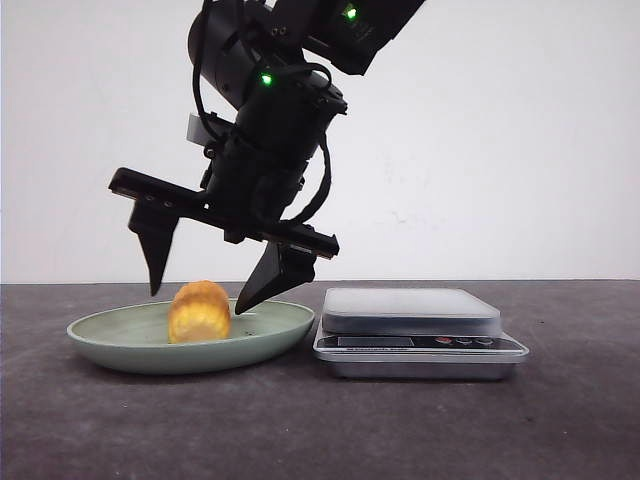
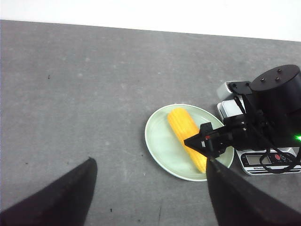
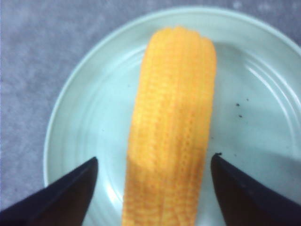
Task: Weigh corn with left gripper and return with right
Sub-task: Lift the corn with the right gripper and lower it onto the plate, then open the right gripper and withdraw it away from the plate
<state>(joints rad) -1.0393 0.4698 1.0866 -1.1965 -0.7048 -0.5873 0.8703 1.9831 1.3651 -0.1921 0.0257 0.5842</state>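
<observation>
Yellow-orange ribbed corn cob [image 1: 200, 311] lies flat on its side in the pale green plate [image 1: 120, 345], lengthwise across the middle, intact.

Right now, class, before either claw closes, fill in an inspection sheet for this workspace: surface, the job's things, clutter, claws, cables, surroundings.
Surface: dark grey table, a few small specks.
Job's things: corn lies on its side on the pale green plate; the kitchen scale stands beside the plate with nothing on its platform.
Clutter: nothing seen.
Claws: right claw open, tilted, one finger on each side of the corn, not gripping it; left claw open, well back from the plate.
Cables: black cable loops at the right claw's wrist, clear of the corn.
Surroundings: plain white wall.
</observation>
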